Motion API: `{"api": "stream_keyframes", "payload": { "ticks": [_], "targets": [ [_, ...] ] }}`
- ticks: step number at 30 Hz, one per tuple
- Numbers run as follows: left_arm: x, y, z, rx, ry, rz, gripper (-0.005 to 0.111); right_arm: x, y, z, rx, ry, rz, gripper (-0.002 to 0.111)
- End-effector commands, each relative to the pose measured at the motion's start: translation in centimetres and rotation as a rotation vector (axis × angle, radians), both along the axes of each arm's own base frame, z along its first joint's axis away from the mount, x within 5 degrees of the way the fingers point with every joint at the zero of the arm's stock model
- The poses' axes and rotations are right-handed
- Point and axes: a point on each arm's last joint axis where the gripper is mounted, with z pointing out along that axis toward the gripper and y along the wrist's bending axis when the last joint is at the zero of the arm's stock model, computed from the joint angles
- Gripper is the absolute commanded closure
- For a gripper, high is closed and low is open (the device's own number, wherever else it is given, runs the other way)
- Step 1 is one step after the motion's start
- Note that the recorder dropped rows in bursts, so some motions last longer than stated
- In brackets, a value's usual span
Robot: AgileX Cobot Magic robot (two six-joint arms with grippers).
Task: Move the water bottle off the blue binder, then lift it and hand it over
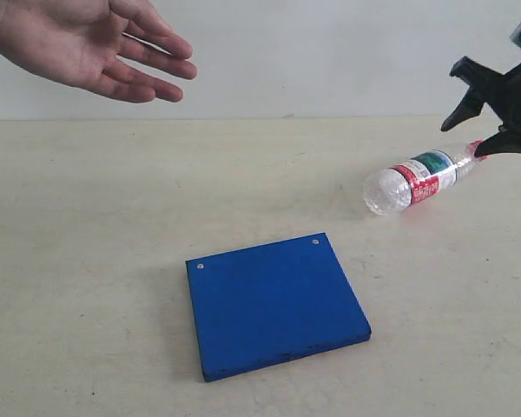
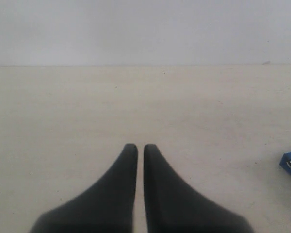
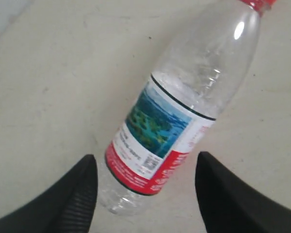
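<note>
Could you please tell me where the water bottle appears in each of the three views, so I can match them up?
Exterior view: the water bottle lies on its side at the right, beyond the blue binder and just under the right claw in the picture.
Left wrist view: not in it.
Right wrist view: it fills the middle, label facing the camera, ahead of the open claw.
Shared landmark: the beige table, in all three views.

Exterior view, right of frame: the water bottle (image 1: 417, 180) is clear plastic with a red cap; its label is banded red and white around a green-blue picture panel. Lower centre: the blue binder (image 1: 276, 304) is solid blue with two silver rivets (image 1: 200, 266). The bench (image 1: 87, 261) is plain pale cream. The right pincer (image 1: 462, 139) and left pincer (image 2: 137, 148) are black. The wall (image 1: 330, 52) is off-white.
</note>
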Motion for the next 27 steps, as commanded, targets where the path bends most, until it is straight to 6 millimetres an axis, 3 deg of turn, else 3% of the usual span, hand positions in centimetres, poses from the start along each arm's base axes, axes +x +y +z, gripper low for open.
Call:
{"api": "stream_keyframes", "payload": {
  "ticks": [1,13,16,24,27],
  "targets": [
    [0.0,0.0,0.2,0.004,-0.018,-0.004,0.102,0.2,-0.6,1.7,0.1,-0.104,-0.007,0.054],
    [0.0,0.0,0.2,0.004,-0.017,-0.004,0.102,1.2,-1.9,1.5,0.011,-0.18,-0.145,0.054],
    [0.0,0.0,0.2,0.011,-0.015,0.002,0.102,1.3,-2.5,-0.5,-0.054,-0.119,-0.14,0.054],
    [0.0,0.1,0.2,0.018,-0.015,0.003,0.102,2.5,-3.3,-6.7,-0.002,-0.003,-0.252,0.054],
    [0.0,0.1,0.2,0.018,-0.015,0.003,0.102,2.9,-3.5,-8.1,0.009,0.001,-0.29,0.054]
  ]
}}
